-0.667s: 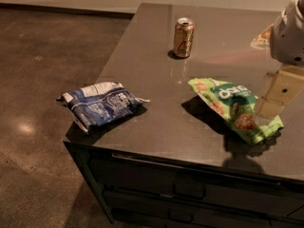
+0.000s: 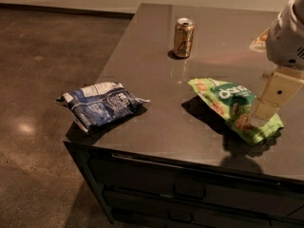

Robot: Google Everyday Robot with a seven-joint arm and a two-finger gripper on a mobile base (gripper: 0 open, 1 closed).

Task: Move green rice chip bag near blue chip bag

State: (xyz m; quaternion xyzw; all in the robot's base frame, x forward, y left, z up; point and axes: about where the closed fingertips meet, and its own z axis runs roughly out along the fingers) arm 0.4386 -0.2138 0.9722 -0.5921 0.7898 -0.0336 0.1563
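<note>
Open above the green rice chip bag (image 2: 227,98), the gripper (image 2: 262,115) hangs over a glossy tabletop (image 2: 164,120) beside concrete floor (image 2: 42,56).

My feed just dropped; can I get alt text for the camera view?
The gripper is at the right end of the green rice chip bag on a dark table. The blue chip bag lies apart at the near left corner, and a gold can stands behind.

Dark table (image 2: 159,127), blue chip bag (image 2: 100,103), can (image 2: 183,37), green rice chip bag (image 2: 222,98) under pincer (image 2: 262,116)
</note>
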